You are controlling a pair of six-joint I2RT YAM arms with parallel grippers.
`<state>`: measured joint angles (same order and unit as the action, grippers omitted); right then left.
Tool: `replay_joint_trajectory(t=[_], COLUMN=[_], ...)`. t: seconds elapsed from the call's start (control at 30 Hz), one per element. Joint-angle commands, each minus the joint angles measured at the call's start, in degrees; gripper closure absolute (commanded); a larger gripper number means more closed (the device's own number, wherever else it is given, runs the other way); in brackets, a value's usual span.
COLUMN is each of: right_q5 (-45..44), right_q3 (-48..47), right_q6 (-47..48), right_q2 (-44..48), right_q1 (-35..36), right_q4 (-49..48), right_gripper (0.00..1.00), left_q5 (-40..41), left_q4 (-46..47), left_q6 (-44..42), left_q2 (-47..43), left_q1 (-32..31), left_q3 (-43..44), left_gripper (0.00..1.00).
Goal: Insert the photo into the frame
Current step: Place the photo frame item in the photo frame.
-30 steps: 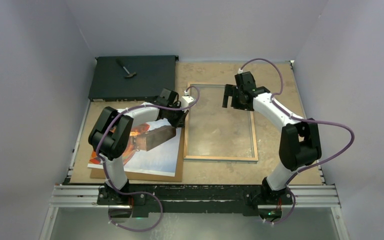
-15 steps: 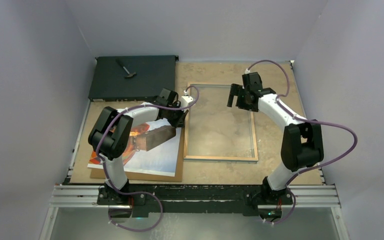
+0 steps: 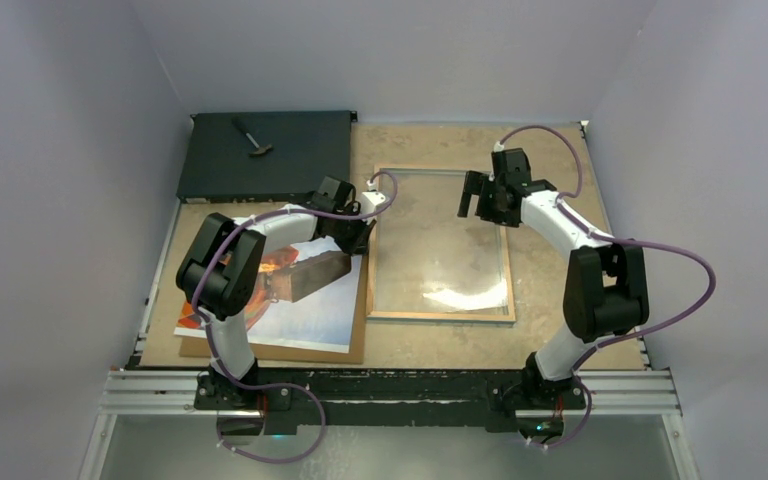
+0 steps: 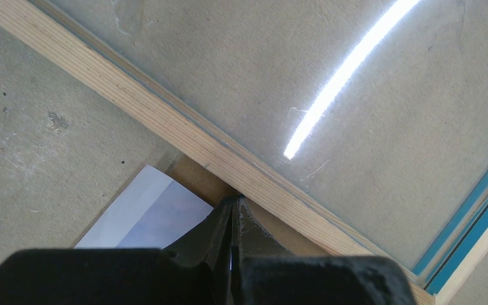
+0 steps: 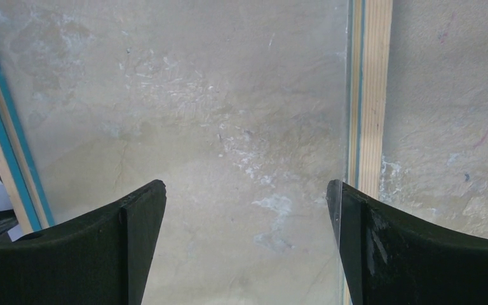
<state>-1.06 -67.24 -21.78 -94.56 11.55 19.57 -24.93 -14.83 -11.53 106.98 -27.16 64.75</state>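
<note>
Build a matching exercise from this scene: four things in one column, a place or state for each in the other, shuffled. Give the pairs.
Things
1. photo
2. black box
3. left gripper
4. right gripper

Places or states
A. open, above the frame
B. far left corner of the table
C. shut
D. on the brown board

Pairs: 1-D, 2-B, 3-C, 4-A
</note>
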Motion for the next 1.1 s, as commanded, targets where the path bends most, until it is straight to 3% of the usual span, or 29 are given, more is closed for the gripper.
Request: replay_joint_trajectory(t=[0.0,0.33,1.07], right_q5=[-2.52,-0.41,-5.53], right_q3=[-0.65,1.20,1.16], right_q6=[-0.58,-1.32,-0.89], right_q2=[0.05,-1.78,-5.14], right_q1=[0.23,-0.48,-1.09], right_q4=[-0.23,-3.28,-4.41], right_gripper=[0.01,0.01,0.01], left_q5=[0.24,0.29,0.14], left_q4=[-1.74,-1.85,-1.82], left_q6=[0.10,0.19,0.15], left_q2=[0.19,0.20,0.34], left_q1=[0.61,0.61,0.61], left_q3=[0.14,0.23,-0.33], left_gripper=[1.00,1.00,1.00])
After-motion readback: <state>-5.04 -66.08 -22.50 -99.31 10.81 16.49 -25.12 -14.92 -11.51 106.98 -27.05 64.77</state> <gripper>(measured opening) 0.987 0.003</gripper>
